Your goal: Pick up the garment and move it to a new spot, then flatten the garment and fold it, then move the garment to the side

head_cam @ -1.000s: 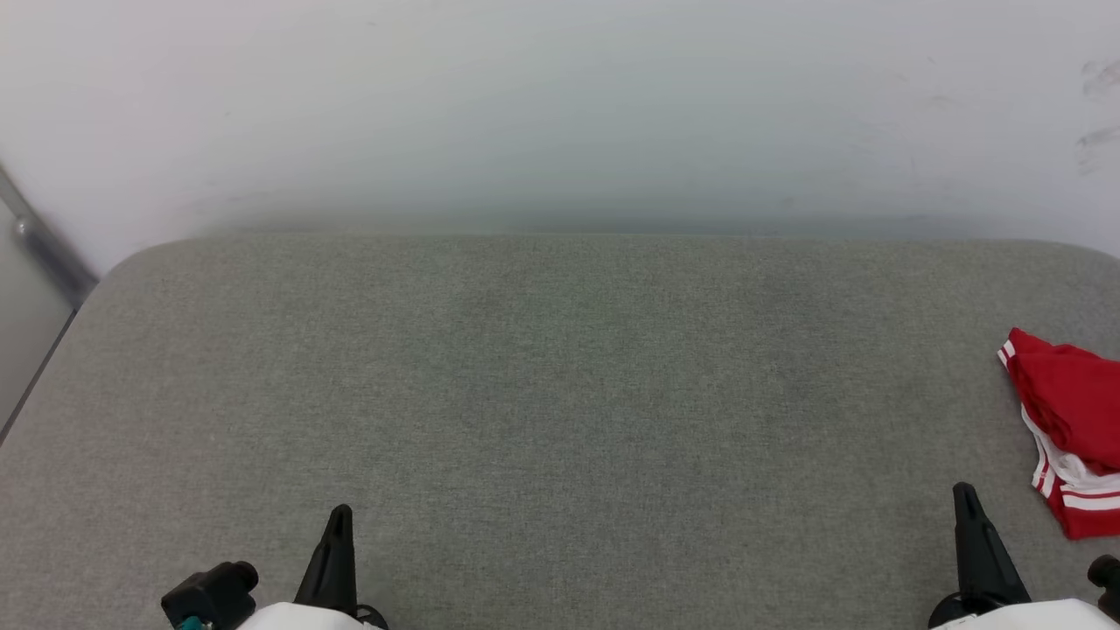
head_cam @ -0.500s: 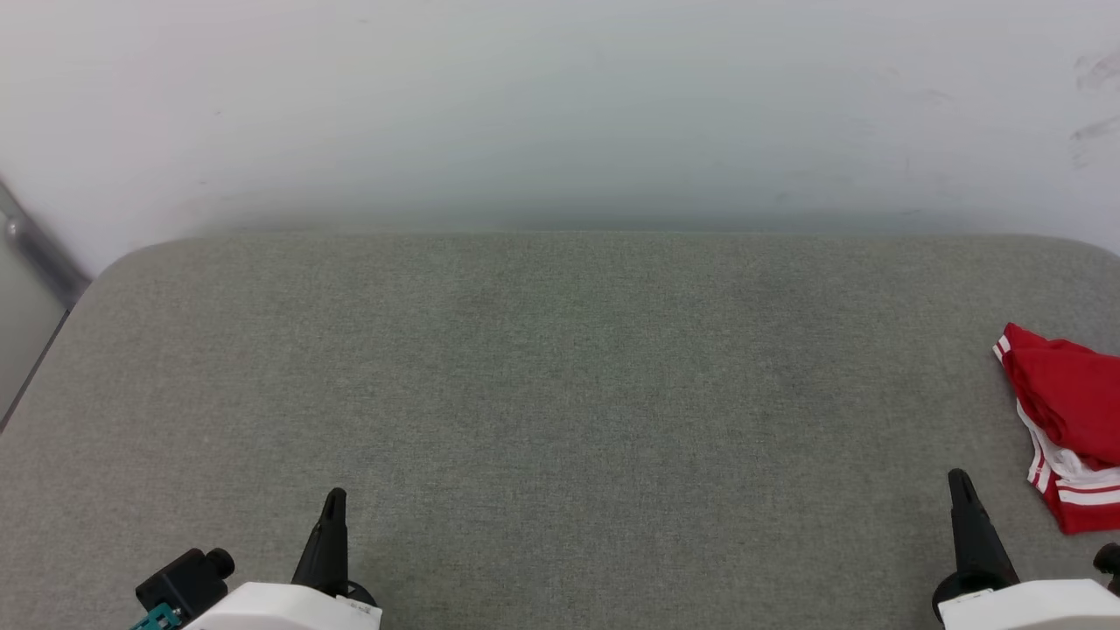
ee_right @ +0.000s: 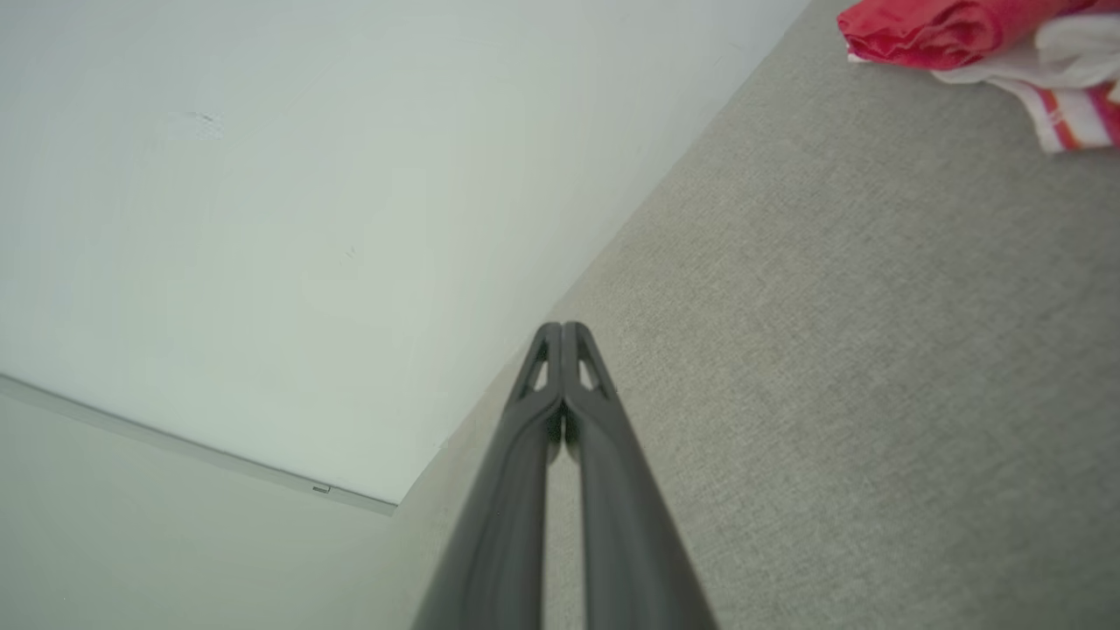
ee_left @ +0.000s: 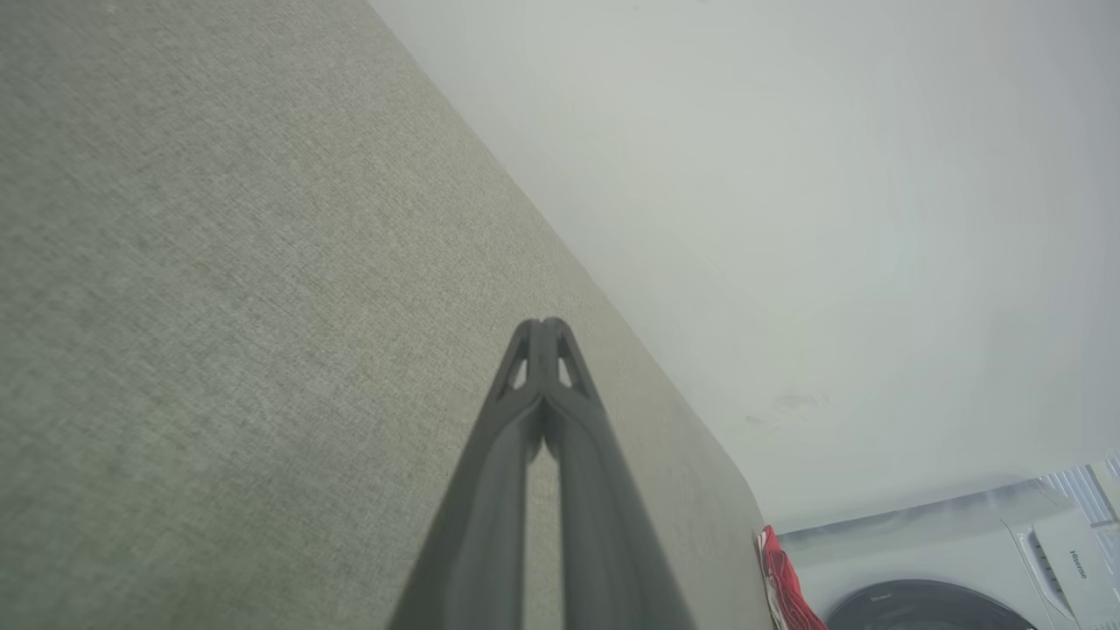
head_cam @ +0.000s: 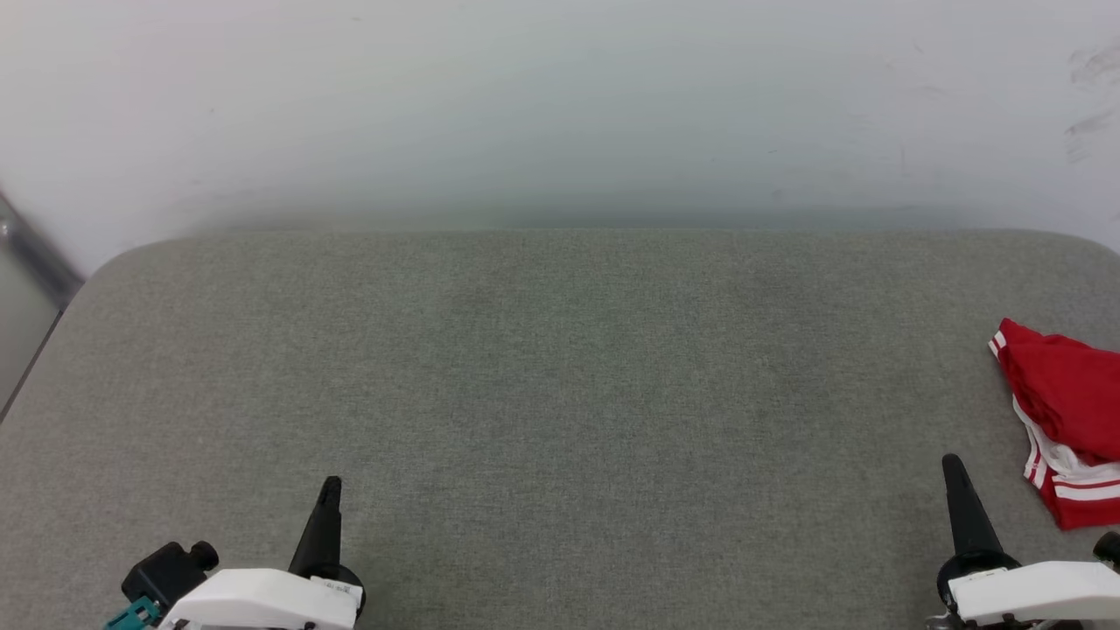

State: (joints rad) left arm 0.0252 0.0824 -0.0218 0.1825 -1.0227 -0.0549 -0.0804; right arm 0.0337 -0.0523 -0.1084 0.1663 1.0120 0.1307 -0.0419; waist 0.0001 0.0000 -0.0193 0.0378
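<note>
Slightly higher in the frame than before, the left claw (head_cam: 331, 483) and right claw (head_cam: 952, 462) stand pressed shut and empty. Red shirt (head_cam: 1063, 402) lies at the right edge, apart.

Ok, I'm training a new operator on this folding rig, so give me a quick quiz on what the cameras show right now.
1. True or false: the left gripper holds the garment.
2. On the grey pad, the garment lies nearest: A) the right gripper; B) the left gripper; C) the pad's middle.
3. Fill in: both grippers' fingers are ____.
Key: 1 false; 2 A; 3 shut, with nothing between them.
</note>
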